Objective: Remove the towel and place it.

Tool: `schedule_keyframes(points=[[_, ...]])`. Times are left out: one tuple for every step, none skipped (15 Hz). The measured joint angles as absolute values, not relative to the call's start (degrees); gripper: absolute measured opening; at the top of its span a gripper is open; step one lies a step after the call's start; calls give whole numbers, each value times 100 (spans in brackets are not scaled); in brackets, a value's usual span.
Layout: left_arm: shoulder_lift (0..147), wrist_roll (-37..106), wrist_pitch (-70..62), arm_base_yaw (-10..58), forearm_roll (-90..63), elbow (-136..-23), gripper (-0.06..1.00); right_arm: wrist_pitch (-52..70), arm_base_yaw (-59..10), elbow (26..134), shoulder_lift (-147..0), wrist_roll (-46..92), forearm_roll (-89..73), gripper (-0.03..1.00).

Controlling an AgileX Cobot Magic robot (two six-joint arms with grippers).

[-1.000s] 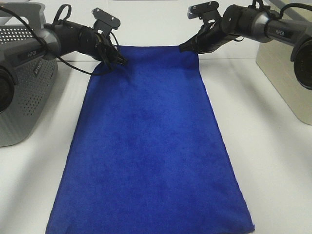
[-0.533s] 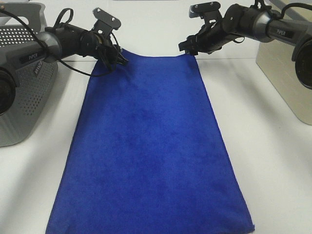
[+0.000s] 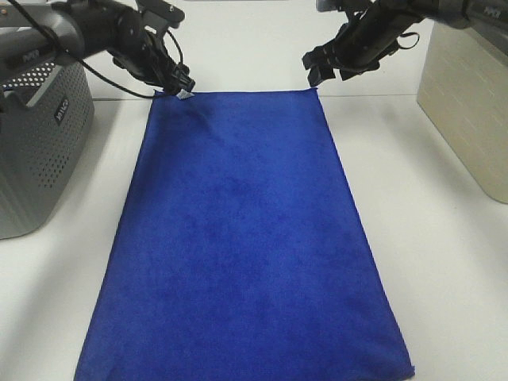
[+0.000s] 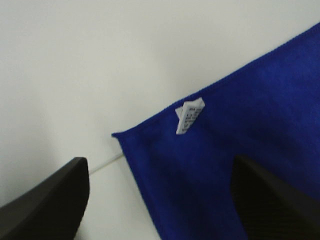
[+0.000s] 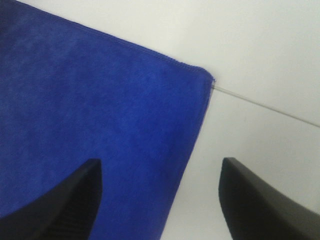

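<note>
Towel (image 3: pixel 242 238) lies flat on counter (image 3: pixel 444 262). Left pincer (image 3: pixel 179 86) and right pincer (image 3: pixel 316 70) both wide, empty; lift straight up, avoid snagging corners.

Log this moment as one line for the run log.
towel: flat on table, released | left end effector: open, above tag corner | right end effector: open, above other far corner | tag: visible
</note>
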State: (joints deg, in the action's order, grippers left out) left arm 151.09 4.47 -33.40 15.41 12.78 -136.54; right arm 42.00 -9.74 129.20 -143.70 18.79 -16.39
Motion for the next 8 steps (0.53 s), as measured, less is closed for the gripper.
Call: schedule_keyframes(points=[[14553, 441, -4561, 1541, 905, -13654, 73, 5145, -974, 12920, -13877, 1461, -1639, 66], [14553, 441, -4561, 1541, 905, -13654, 73, 5145, -974, 12920, -13877, 1461, -1639, 66], [14015, 441, -5827, 1541, 596, -13654, 73, 6056, -980, 12920, -13356, 791, -1639, 66], [13699, 441, -6480, 1541, 447, -13654, 73, 6503, -980, 12920, -13115, 498, -1639, 66], [13407, 441, -6818, 1541, 367, -13665, 73, 6772, -980, 12920, -12857, 275, -1644, 66], [13144, 430, -6904, 1541, 338, -13665, 73, 6893, -980, 12920, -12576, 52, -1644, 66], [12960, 384, -6921, 1536, 332, -13665, 73, 6933, -980, 12920, -12336, -74, -1644, 66], [12765, 332, -6933, 1490, 309, -13665, 73, 6950, -963, 12920, -12101, -160, -1644, 66]])
